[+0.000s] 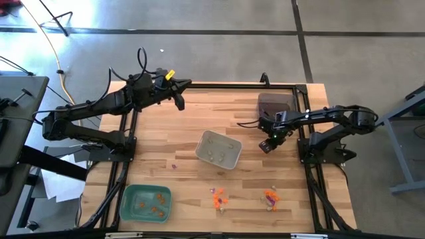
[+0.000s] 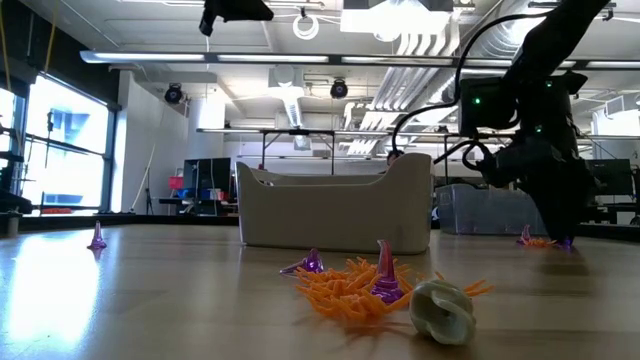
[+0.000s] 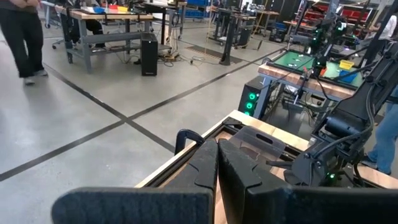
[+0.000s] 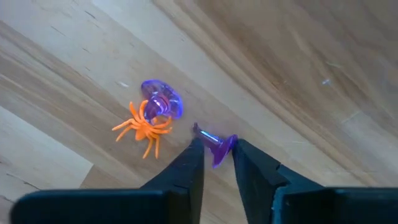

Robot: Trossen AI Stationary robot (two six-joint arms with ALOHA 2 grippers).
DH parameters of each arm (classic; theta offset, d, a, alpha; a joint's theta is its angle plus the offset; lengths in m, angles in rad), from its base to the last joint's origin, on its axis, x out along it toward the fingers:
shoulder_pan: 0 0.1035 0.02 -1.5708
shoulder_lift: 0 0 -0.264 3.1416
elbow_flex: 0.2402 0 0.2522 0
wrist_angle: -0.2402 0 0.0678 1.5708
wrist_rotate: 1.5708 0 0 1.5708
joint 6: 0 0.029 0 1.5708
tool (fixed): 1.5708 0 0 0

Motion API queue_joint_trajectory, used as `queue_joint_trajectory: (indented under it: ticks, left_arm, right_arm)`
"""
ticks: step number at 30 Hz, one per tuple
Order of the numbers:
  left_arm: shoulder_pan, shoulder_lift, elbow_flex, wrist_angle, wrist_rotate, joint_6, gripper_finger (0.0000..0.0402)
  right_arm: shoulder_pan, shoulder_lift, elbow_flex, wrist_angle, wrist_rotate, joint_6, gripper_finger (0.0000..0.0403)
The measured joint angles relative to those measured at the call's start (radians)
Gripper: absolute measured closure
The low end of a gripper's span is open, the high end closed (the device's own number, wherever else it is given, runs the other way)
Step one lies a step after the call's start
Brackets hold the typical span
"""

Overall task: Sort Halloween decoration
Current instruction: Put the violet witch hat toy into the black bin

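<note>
We see the right pincer [image 4: 216, 163] low over the table [image 1: 199, 119] at about three o'clock, its fingers closing around a purple trinket [image 4: 219, 147]. An orange spider [image 4: 144, 129] lies just beside. The left pincer [image 3: 216, 171] hovers at eleven o'clock, closed and empty.

Both arms are matte black, built of chunky jointed segments with black cables looping loosely alongside them. The left arm [image 1: 99, 109], in the left half of the high view, carries a small yellow tag near its wrist. The right arm [image 1: 332, 119], in the right half, shows a tiny green light near its wrist; in the low view, upper right, green lights glow on its dark housing. In the wrist views each arm ends in two dark, tapered fingers [image 4: 186, 168] with flat inner faces.
</note>
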Motion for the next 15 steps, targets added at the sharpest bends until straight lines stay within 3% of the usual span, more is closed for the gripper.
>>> queue_joint_trajectory:
  ticks: [8, 15]
  left_arm:
    - [0.0, 0.0, 0.0, 0.0, 0.0, 0.0, 0.0401]
    - [0.0, 0.0, 0.0, 0.0, 0.0, 0.0, 0.0401]
  right_arm:
    - [-0.002, 0.002, 0.0, -0.006, -0.005, 0.0, 0.0395]
    - [-0.002, 0.002, 0.0, -0.01, -0.006, 0.026, 0.04]
